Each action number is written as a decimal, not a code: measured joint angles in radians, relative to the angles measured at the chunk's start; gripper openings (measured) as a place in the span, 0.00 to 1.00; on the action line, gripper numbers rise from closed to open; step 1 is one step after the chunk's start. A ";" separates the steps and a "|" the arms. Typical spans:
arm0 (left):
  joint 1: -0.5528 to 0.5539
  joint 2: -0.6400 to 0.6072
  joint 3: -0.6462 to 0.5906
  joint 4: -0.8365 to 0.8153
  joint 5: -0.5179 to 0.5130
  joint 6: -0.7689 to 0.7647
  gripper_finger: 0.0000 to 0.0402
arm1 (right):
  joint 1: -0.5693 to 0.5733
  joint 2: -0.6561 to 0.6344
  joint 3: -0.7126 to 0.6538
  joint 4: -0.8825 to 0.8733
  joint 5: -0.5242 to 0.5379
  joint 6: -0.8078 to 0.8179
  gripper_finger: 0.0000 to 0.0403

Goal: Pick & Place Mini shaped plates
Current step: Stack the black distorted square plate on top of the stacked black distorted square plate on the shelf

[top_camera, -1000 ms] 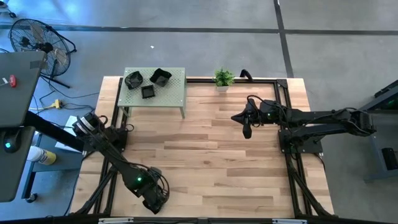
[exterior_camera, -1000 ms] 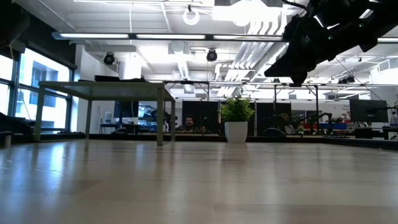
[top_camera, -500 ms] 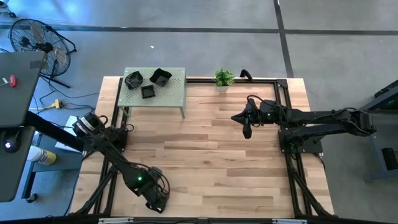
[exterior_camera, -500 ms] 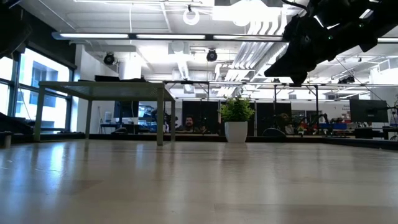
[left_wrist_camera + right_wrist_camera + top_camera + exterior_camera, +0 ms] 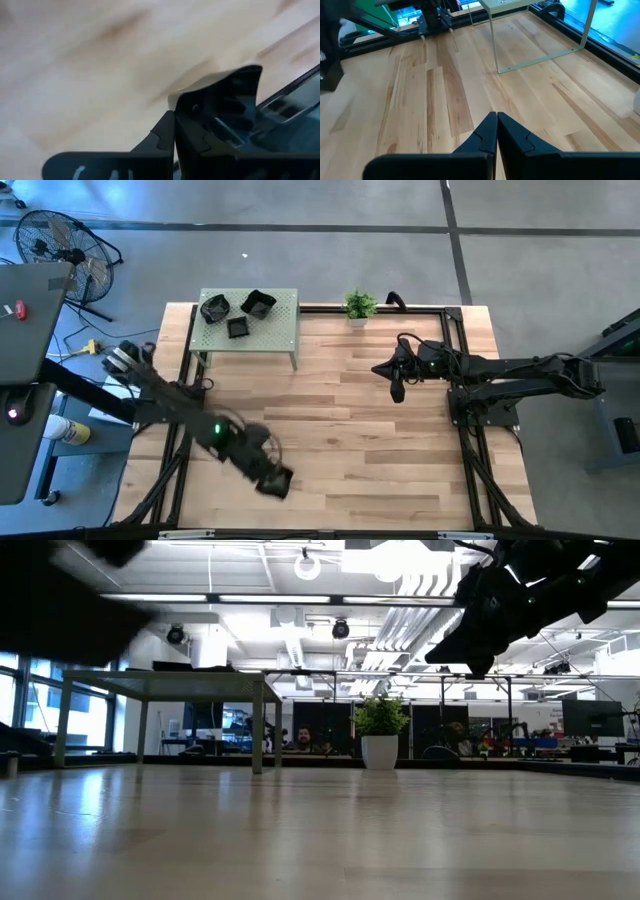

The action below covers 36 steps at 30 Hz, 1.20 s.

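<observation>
Black glossy mini shaped plates (image 5: 238,311), three that I can count, sit on a small pale-green perforated stand (image 5: 275,332) at the far left of the wooden surface (image 5: 340,430); two larger wavy-edged ones at the back and a smaller square one just in front of them. A fourth is held in the left gripper, and none lies on the bare wood.

Left gripper (image 5: 275,480) is low over the near-left part of the wood, well apart from the stand, its fingers (image 5: 165,137) closed on the rim of a black plate. It shows blurred in the high view, so I judge the arm to be in motion. Right gripper (image 5: 396,390) hangs above the right middle of the wood, fingers (image 5: 495,131) pressed together and empty, with the stand showing farther off in its wrist view.

By my judgement the task is under way: a plate has been picked and is being carried. The next move calls for the left arm to set its plate down and spread its fingers. A green potted plant (image 5: 359,306) stands just right of the stand.
</observation>
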 joint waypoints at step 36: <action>1.737 0.216 0.947 -0.747 0.312 1.889 0.00 | 0.000 0.000 0.000 0.039 0.166 0.061 0.02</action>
